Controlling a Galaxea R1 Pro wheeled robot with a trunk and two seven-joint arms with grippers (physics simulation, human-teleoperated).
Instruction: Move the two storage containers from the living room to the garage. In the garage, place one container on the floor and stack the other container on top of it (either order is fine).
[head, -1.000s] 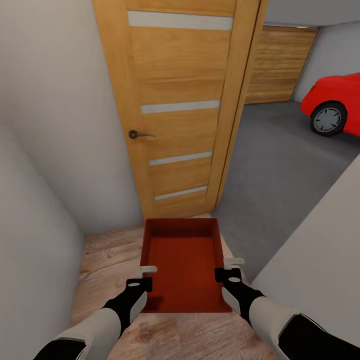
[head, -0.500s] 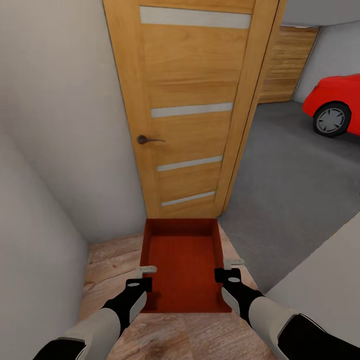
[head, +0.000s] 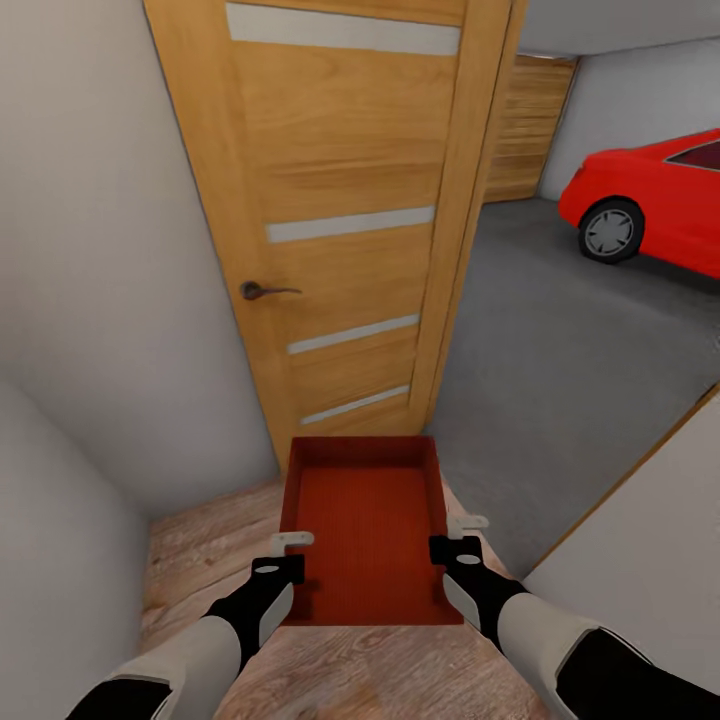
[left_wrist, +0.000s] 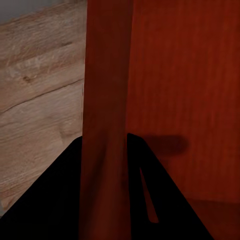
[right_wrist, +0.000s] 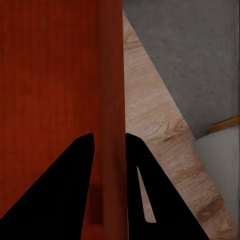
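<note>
Both end effectors (head: 290, 560) (head: 448, 545) apparently clamp the storage container's (head: 365, 520) side walls

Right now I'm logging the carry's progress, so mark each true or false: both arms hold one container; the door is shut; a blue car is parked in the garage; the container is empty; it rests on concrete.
1. Both arms hold one container: true. The left gripper and right gripper each have jaws closed on a side wall of the storage container.
2. The door is shut: false, it stands open.
3. Blue car: false, the car is red.
4. Container empty: true.
5. Rests on concrete: false, it is held over the wood-plank floor.
</note>
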